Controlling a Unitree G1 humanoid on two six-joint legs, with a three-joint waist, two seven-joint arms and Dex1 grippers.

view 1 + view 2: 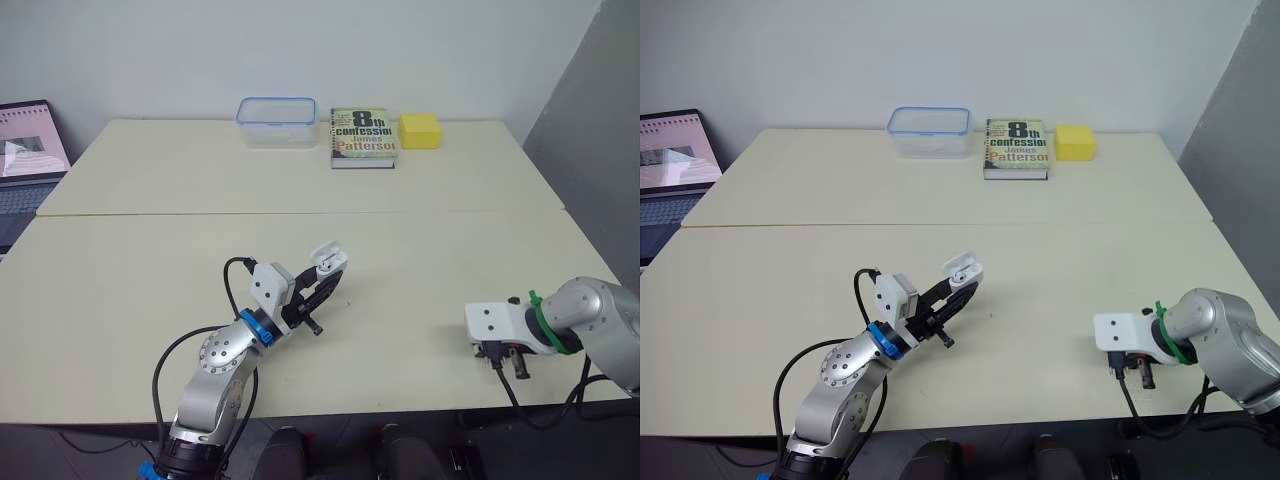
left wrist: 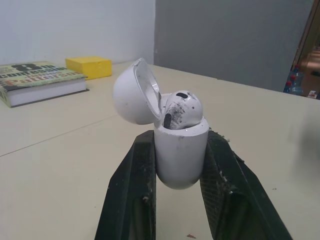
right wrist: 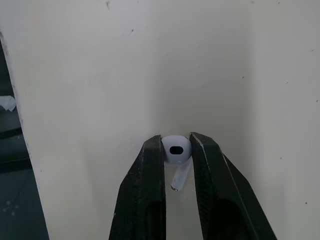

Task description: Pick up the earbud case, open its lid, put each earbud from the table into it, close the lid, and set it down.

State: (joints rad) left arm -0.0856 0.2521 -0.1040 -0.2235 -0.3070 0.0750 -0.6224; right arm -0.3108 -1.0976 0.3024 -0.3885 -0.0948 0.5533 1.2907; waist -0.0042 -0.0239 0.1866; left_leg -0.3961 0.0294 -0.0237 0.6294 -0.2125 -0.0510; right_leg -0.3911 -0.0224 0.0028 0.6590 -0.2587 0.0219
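My left gripper (image 1: 325, 282) is shut on the white earbud case (image 2: 181, 150) and holds it a little above the middle of the near table. The case's lid (image 2: 132, 92) is tipped back open. One white earbud (image 2: 182, 110) sits in the case's mouth. Near the table's front right edge, my right gripper (image 1: 508, 364) points down at the tabletop. Its fingers (image 3: 150, 165) are shut on the head of a second white earbud (image 3: 176, 149), with the stem hanging between them. Whether that earbud is clear of the table I cannot tell.
Along the far table's back stand a clear plastic container (image 1: 276, 121), a paperback book (image 1: 363, 137) and a yellow block (image 1: 421, 130). An open laptop (image 1: 25, 150) sits at the far left. A seam (image 1: 300, 213) runs between the two tables.
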